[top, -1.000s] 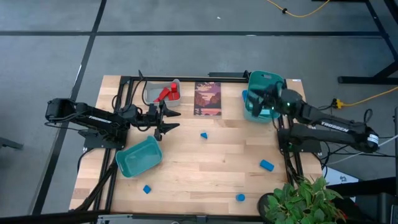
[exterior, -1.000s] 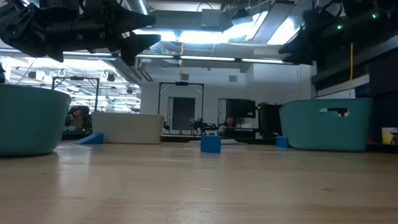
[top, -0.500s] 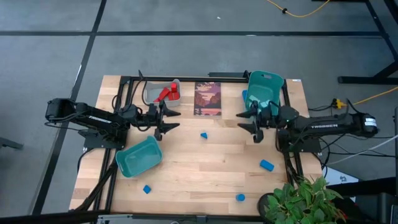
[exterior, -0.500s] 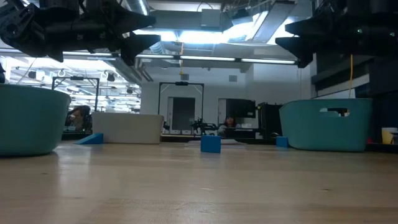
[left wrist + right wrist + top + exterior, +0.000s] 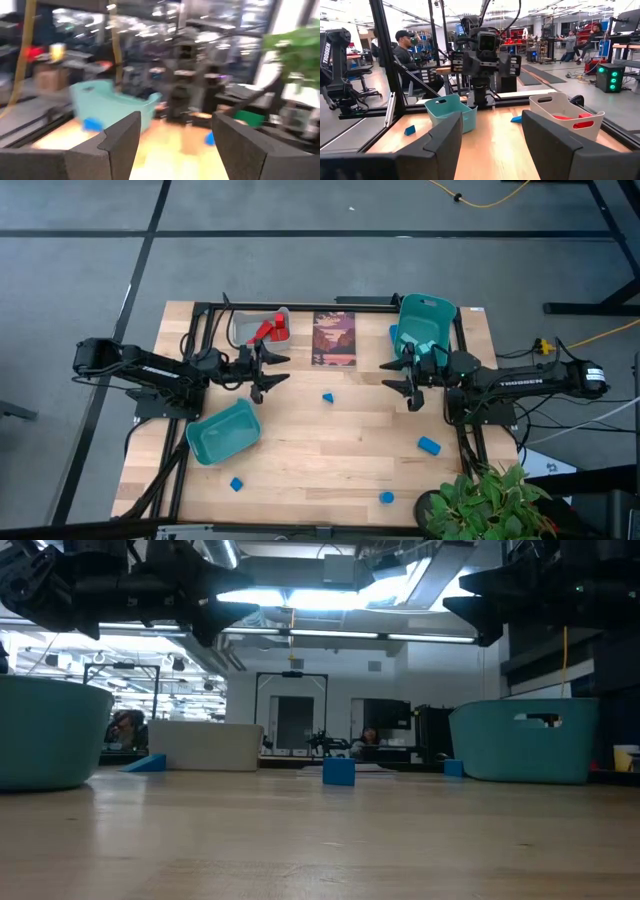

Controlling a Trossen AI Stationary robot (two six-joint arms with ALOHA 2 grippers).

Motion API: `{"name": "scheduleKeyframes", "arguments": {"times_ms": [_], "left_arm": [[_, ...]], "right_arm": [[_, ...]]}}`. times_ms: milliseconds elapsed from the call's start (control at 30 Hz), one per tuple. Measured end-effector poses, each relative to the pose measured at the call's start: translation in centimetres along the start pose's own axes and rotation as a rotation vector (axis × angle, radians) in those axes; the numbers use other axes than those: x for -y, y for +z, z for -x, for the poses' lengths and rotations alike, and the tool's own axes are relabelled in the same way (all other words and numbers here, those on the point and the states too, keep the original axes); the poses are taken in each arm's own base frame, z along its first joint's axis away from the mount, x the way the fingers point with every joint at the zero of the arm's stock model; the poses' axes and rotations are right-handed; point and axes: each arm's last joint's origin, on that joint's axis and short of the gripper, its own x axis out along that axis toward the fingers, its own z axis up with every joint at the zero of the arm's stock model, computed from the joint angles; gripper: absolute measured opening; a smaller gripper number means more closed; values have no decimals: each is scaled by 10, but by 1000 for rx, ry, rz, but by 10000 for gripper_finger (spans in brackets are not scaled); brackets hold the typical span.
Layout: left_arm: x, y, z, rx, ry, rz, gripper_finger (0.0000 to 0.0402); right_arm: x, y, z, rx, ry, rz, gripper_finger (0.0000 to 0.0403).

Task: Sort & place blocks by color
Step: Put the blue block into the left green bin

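Note:
Several blue blocks lie flat on the wooden table: one mid-table (image 5: 327, 396), one near the right (image 5: 430, 445), two by the near edge (image 5: 386, 497) (image 5: 236, 483), one beside the far teal bin (image 5: 393, 332). Red blocks (image 5: 266, 330) lie in the grey bin (image 5: 243, 326). My left gripper (image 5: 281, 370) is held level above the table at left centre, open and empty, pointing toward the right. My right gripper (image 5: 386, 376) faces it from the right, level, open and empty. In each wrist view the fingers (image 5: 120, 145) (image 5: 555, 140) stand apart with nothing between them.
A teal bin (image 5: 224, 431) sits tilted near the left arm; another teal bin (image 5: 425, 328) stands at the far right. A dark picture card (image 5: 334, 338) lies at the far middle. A potted plant (image 5: 480, 500) overhangs the near right corner. People sit in the room behind (image 5: 405, 47).
My right gripper has swung away from above the far teal bin, toward the table's middle, and has tipped up from pointing downward to level. It has stayed there for the last half second. The blocks have not moved.

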Motion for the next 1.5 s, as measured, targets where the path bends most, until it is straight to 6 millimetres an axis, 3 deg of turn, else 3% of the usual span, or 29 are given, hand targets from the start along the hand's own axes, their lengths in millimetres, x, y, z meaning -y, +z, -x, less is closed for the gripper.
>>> {"name": "scheduleKeyframes", "arguments": {"times_ms": [133,333,500,700,1000,1500], "left_arm": [[-8,-15,-2,-164,241,87,236],[-4,-40,0,-680,473,207,236],[17,-32,10,-956,691,228,236],[31,-32,32,-834,980,146,236],[-8,-49,56,-850,1235,227,236],[-48,-43,41,-895,1153,263,236]], "right_arm": [[0,0,0,-2,-1,-3,209],[0,-2,0,-18,-3,-5,209],[2,-4,0,-44,-41,-7,209],[2,-5,0,-50,-58,-6,209],[2,-5,0,-50,-58,-9,209],[2,-5,0,-50,-58,-14,209]]}}
